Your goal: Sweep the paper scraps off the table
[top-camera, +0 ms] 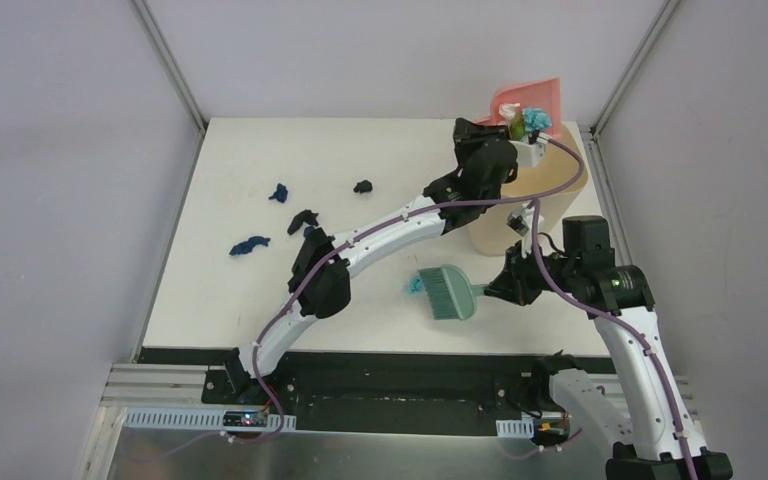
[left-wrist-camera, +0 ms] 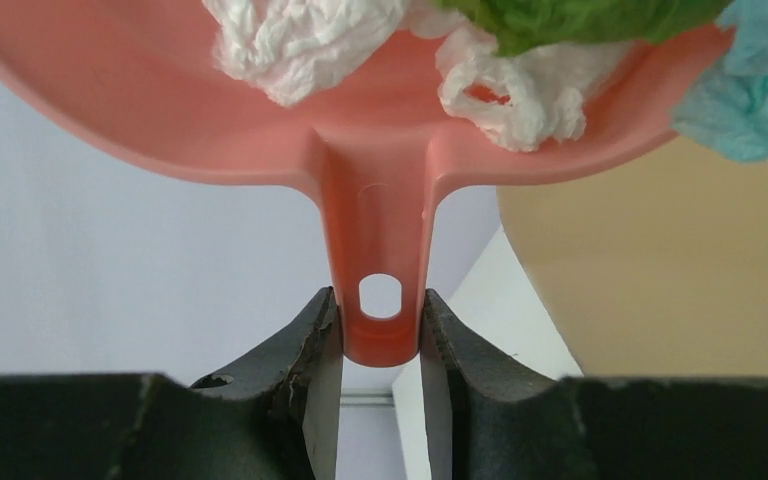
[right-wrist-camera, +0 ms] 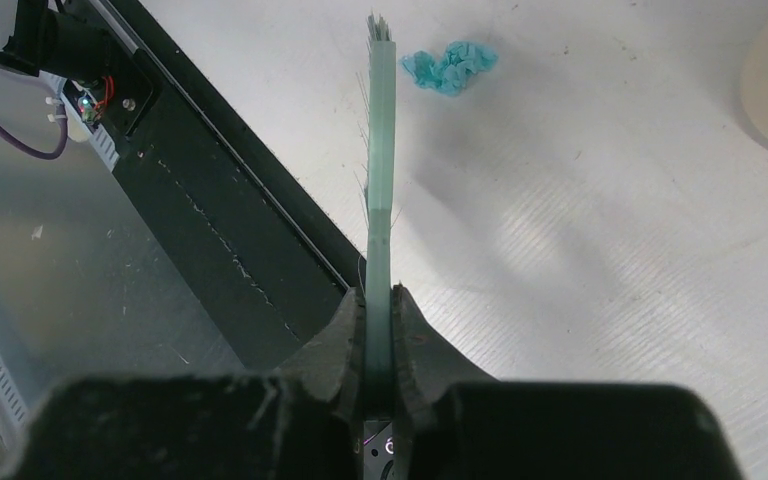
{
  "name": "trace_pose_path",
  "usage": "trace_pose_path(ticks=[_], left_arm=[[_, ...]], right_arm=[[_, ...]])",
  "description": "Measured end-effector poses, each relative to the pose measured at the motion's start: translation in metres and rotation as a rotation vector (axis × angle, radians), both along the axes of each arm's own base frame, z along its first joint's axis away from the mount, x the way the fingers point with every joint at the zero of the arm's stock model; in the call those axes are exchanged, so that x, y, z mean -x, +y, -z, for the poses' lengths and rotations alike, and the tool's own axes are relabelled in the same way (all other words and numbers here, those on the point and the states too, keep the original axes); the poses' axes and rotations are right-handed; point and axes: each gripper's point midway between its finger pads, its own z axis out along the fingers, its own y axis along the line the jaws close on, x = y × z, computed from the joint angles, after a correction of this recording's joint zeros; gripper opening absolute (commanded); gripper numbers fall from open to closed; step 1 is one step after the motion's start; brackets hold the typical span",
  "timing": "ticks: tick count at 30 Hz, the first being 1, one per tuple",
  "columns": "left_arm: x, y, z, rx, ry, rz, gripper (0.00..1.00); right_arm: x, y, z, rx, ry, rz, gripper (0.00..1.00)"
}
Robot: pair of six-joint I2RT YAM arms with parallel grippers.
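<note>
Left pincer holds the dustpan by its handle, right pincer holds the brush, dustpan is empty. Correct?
Not quite: the dustpan is not empty. The left wrist view shows white, green and teal scraps lying in it. The rest stands: the left pincer holds it by its handle, and the right pincer holds the brush.
</note>
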Motion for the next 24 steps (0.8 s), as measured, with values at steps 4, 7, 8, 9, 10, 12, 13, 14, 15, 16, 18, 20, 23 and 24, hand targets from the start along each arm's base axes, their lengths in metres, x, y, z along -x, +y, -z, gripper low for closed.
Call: trace_pose_path(ticks=[4, 7, 8, 9, 10, 12, 13, 14, 15, 16, 18, 20, 23, 24], left_arm=[[-0.005, -0.003, -0.005, -0.100, -0.099, 0.001, 0.00], [-0.006, -0.005, -0.004, -0.199, -0.176, 0.005, 0.00], [-0.005, -0.006, -0.006, -0.221, -0.207, 0.008, 0.00], [-0.004, -0.006, -0.010, -0.244, -0.230, 0.007, 0.00], [-0.003, -0.006, -0.013, -0.259, -0.252, 0.008, 0.00], [-0.002, -0.007, -0.018, -0.286, -0.280, 0.013, 0.00], [-0.002, -0.007, -0.021, -0.295, -0.293, 0.013, 0.00], [-0.002, -0.007, -0.024, -0.302, -0.305, 0.010, 0.00], [-0.001, -0.006, -0.026, -0.307, -0.313, 0.007, 0.00], [-0.001, -0.006, -0.028, -0.311, -0.321, 0.004, 0.00], [0.000, -0.006, -0.032, -0.314, -0.334, 0.002, 0.00], [0.000, -0.005, -0.034, -0.314, -0.343, 0.001, 0.00], [0.000, -0.006, -0.034, -0.308, -0.343, 0.002, 0.00], [0.000, -0.005, -0.033, -0.304, -0.340, 0.002, 0.00]], right_arm=[[0.001, 0.001, 0.000, -0.004, -0.001, -0.010, 0.00], [0.002, 0.001, 0.000, -0.003, 0.001, -0.013, 0.00], [0.003, 0.001, 0.000, -0.002, 0.005, -0.013, 0.00], [0.003, 0.001, 0.001, -0.002, 0.007, -0.013, 0.00], [0.004, 0.000, 0.001, -0.002, 0.011, -0.013, 0.00], [0.004, 0.000, 0.001, -0.001, 0.013, -0.013, 0.00], [0.005, 0.000, 0.001, -0.001, 0.014, -0.014, 0.00], [0.005, 0.000, 0.002, 0.000, 0.015, -0.014, 0.00], [0.005, 0.000, 0.002, 0.000, 0.015, -0.014, 0.00], [0.005, 0.000, 0.002, 0.000, 0.015, -0.015, 0.00], [0.005, 0.000, 0.002, 0.000, 0.014, -0.015, 0.00], [0.005, 0.000, 0.001, 0.000, 0.013, -0.017, 0.00], [0.005, 0.000, 0.001, 0.000, 0.012, -0.018, 0.00], [0.005, 0.000, 0.001, -0.001, 0.012, -0.018, 0.00]])
